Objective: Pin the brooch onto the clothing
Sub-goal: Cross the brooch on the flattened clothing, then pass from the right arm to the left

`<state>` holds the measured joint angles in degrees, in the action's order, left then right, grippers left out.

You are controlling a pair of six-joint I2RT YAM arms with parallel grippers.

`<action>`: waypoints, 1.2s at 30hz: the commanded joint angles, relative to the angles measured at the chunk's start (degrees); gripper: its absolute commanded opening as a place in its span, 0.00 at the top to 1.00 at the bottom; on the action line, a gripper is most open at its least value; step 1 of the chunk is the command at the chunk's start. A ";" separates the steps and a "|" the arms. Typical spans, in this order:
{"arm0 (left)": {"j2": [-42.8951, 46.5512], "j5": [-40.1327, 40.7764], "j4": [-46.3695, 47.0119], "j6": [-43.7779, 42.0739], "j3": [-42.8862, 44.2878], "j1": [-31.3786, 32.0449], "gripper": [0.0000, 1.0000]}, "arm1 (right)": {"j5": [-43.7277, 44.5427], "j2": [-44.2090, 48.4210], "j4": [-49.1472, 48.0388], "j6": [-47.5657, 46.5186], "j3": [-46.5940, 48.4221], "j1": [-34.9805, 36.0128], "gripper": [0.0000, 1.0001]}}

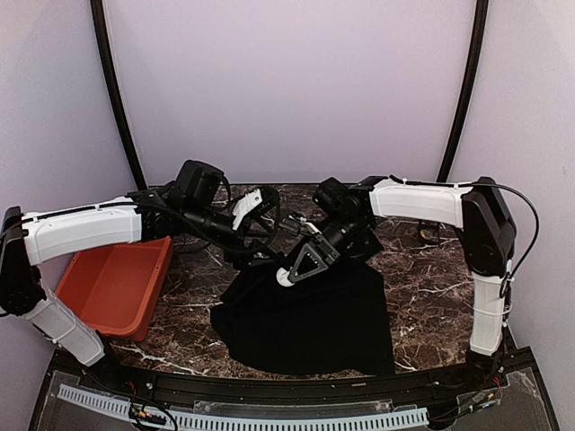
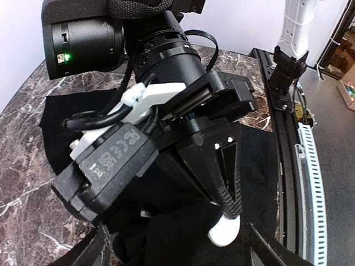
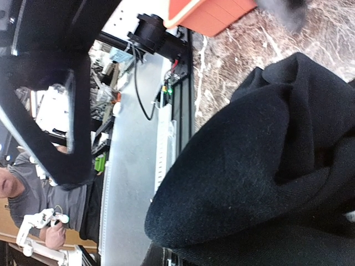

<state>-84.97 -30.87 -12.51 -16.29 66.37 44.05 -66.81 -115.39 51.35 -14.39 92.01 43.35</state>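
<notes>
We see the clothing (image 1: 310,323) lying as a dark, bunched heap on the marble table (image 1: 422,287), toward the near edge from both arms. Its far left corner rises to a peak at the right gripper (image 1: 287,274). This gripper has its fingers pressed together, and we judge that they hold the white, round brooch. The left gripper (image 1: 268,223) hangs just beside it, on the far left side, pointing toward the brooch. Its fingers (image 2: 91,252) stand wide apart and hold nothing. We can see the brooch at the right gripper's fingertips. A red bin (image 1: 112,283) sits at the left.
</notes>
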 commanded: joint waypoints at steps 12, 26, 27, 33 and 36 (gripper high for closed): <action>-7.10 -11.05 -4.68 2.04 2.82 -0.49 0.27 | 5.96 -0.11 3.38 -3.79 0.72 1.37 1.00; -8.96 -12.67 -4.25 3.55 2.98 -0.47 0.42 | 7.82 1.32 3.22 -4.11 0.65 2.53 1.00; -9.02 -12.65 -4.35 3.55 2.98 -0.47 0.42 | 8.47 1.64 3.01 -4.00 0.56 2.53 1.00; -9.45 -13.08 -4.95 3.71 3.15 -0.52 0.48 | 10.21 3.91 1.60 -3.54 -0.26 2.53 1.00; -10.19 -13.73 -5.64 3.87 3.70 -0.50 0.50 | 10.79 4.62 1.07 -3.27 -0.62 2.53 1.00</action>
<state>-94.30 -42.70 -15.66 -12.73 68.34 43.62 -57.25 -113.84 53.76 -17.50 91.98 45.45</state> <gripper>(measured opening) 0.508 0.024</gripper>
